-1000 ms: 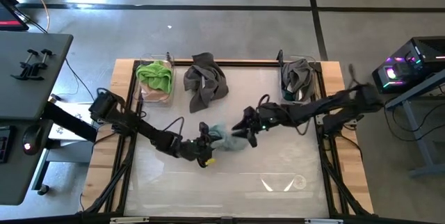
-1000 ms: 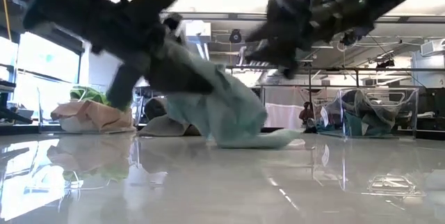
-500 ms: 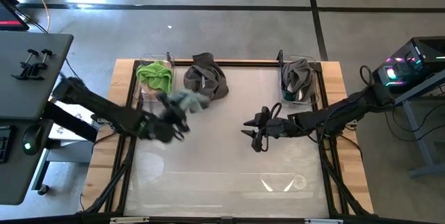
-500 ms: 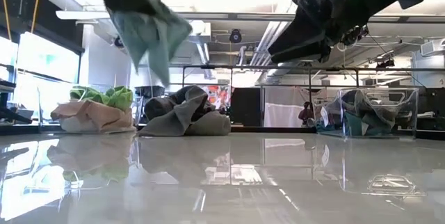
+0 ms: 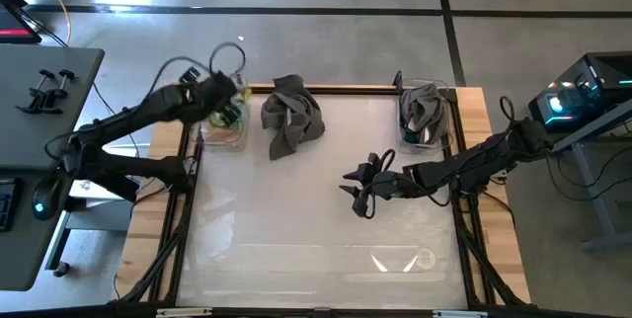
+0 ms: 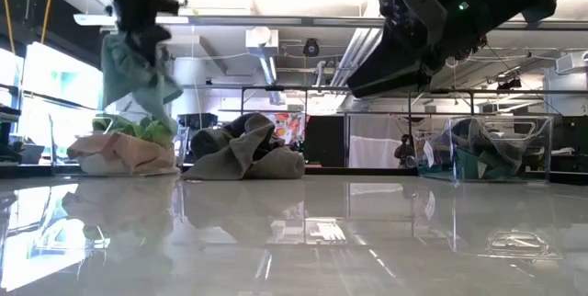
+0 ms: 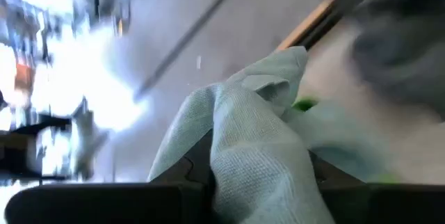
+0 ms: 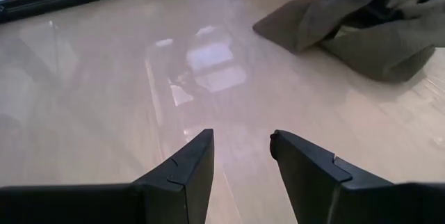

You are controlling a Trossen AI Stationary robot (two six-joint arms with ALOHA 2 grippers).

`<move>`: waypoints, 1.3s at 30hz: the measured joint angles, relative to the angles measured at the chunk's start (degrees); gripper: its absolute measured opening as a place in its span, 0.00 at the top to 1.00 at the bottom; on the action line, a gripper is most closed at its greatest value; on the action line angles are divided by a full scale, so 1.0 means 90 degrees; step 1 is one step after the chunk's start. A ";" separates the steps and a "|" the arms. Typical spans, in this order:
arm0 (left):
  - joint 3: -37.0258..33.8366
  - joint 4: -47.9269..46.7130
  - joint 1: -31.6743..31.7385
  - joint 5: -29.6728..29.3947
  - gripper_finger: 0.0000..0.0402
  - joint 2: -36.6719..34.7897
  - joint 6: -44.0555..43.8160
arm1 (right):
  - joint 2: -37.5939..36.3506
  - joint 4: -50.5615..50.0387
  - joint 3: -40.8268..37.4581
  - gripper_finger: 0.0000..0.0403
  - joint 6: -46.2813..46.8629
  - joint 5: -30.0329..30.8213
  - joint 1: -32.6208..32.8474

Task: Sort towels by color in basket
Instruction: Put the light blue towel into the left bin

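The pale mint towel point(image 6: 131, 74) hangs lengthwise straight down from my left gripper point(image 5: 219, 94), whose fingers are clamped on its bunched upper end. Its weave is fine and its folds soft point(image 7: 261, 147). Directly beneath it lie the lime green towel point(image 6: 138, 129) and the pink towel point(image 6: 119, 152). To one side lies a dark grey towel point(image 5: 290, 116). My right gripper point(image 8: 240, 156) hovers mid-table, fingers apart, holding nothing.

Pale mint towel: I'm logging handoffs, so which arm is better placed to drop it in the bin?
Left. The left gripper holds the pale mint towel above the left bin; the right gripper hangs open mid-table.
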 joint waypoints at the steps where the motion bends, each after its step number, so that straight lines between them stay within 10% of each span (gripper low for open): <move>1: 0.0002 -0.0038 0.0342 0.0186 0.80 0.0110 0.0071 | 0.0021 0.0004 0.0000 0.62 0.0000 -0.0003 0.0001; 10: 0.0002 0.0274 0.1915 0.1965 0.78 0.1395 0.0442 | 0.0046 0.0021 0.0000 0.62 0.0000 -0.0092 0.0002; 19: 0.0002 0.0545 0.2756 0.2768 0.48 0.2678 0.0422 | 0.0046 0.0027 0.0000 0.62 0.0000 -0.0095 0.0174; 39: 0.1322 -0.1731 0.2475 0.2802 0.45 0.1558 -0.0697 | 0.0046 0.0041 0.0000 0.62 -0.0305 -0.0056 0.0204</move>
